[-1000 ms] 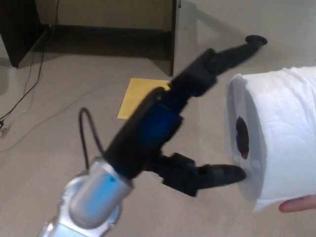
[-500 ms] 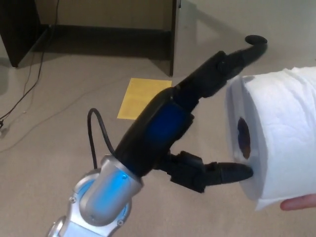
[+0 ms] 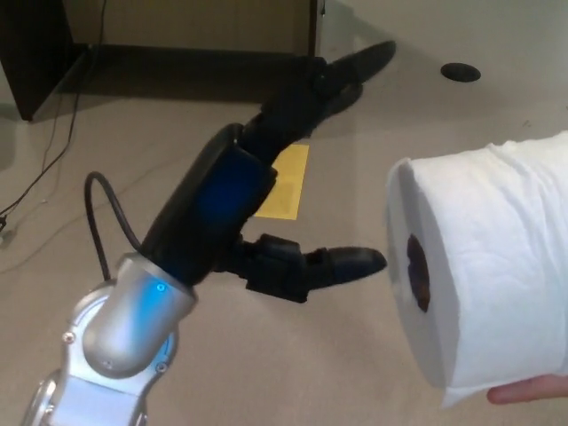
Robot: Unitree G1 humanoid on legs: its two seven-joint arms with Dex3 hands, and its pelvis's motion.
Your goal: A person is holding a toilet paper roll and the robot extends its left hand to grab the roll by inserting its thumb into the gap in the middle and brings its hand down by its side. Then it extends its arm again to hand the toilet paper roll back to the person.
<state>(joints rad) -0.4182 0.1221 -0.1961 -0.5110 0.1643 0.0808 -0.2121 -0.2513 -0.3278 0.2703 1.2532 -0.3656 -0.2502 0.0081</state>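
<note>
A large white toilet paper roll [image 3: 488, 266] fills the right side of the head view, its dark centre hole [image 3: 417, 272] turned toward my hand. A person's fingertip [image 3: 531, 389] supports it from below at the lower right. My left hand [image 3: 257, 213] reaches in from the lower left and is open, holding nothing. Its thumb [image 3: 342, 264] points at the roll's face and stops just short of it, a little left of the hole. The two fingers [image 3: 330, 82] stretch up and away, well clear of the roll. My right hand does not show.
A yellow sheet [image 3: 286, 185] lies on the beige carpet behind my left hand. Dark furniture [image 3: 177, 44] stands along the back, with cables [image 3: 40, 169] trailing at the left. A small dark disc [image 3: 460, 71] sits on the floor at upper right.
My left hand has drawn back to the left, so the thumb tip no longer touches the roll's face. The fingers swung up and left. The roll sits slightly lower and nearer in the picture.
</note>
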